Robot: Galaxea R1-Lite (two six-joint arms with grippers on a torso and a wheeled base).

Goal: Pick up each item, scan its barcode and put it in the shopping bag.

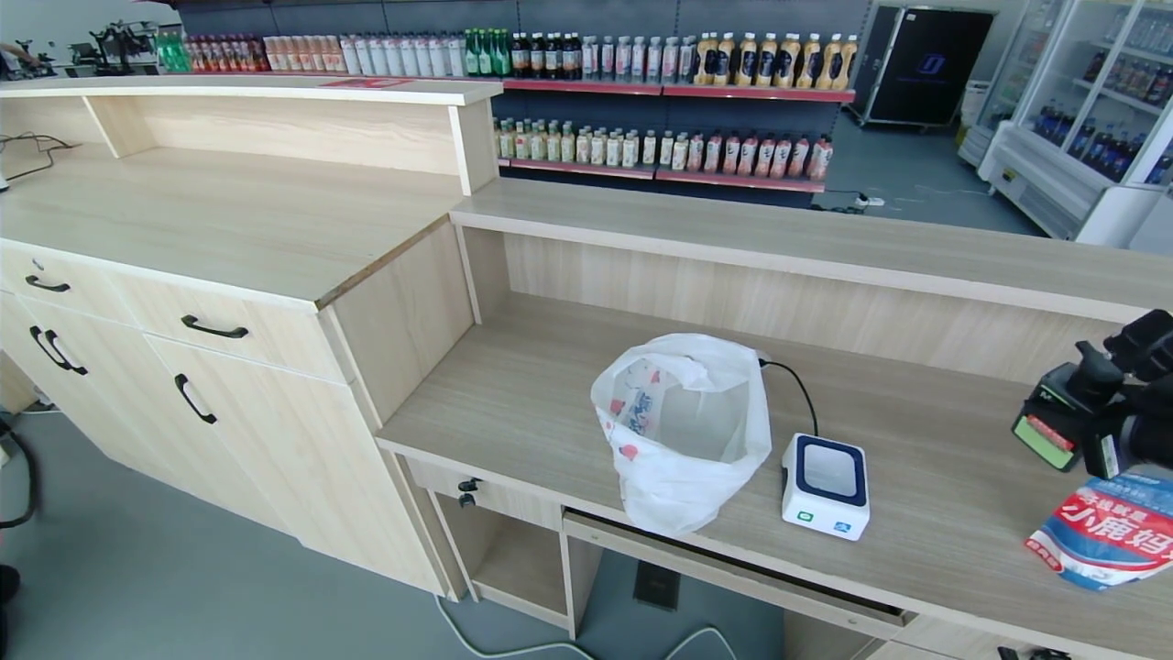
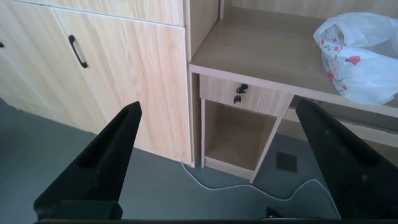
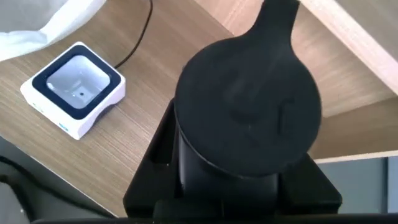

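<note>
White and thin plastic, the shopping bag (image 1: 683, 431) stands open-mouthed on the pale wooden worktop (image 1: 926, 431), its inside too dim to make out what, if anything, lies in it. Just beside it, on the robot's right, sits the scanner (image 1: 825, 486), a white box with a dark blue frame round its glass window. Its black cable (image 1: 799, 390) runs back and slips out of sight behind the bag.

Well to the right lies a red, white and blue packet (image 1: 1104, 536), flat on the worktop and cut off by the picture's edge, so its full shape cannot be seen. The right gripper (image 1: 1063, 412) hangs just above it and seems clear of it, though the gap is hard to judge. That gripper is partly closed, though in the right wrist view a round black part of the arm covers it, with the scanner (image 3: 73, 87) and a corner of the bag (image 3: 34, 28) off to one side.

The left gripper (image 2: 217, 106) is raised, out in front of the cupboards and over the grey floor (image 2: 161, 186). It is spread wide and holds nothing. Beyond it the bag (image 2: 357, 59) shows partly — the frame cuts it off.
</note>
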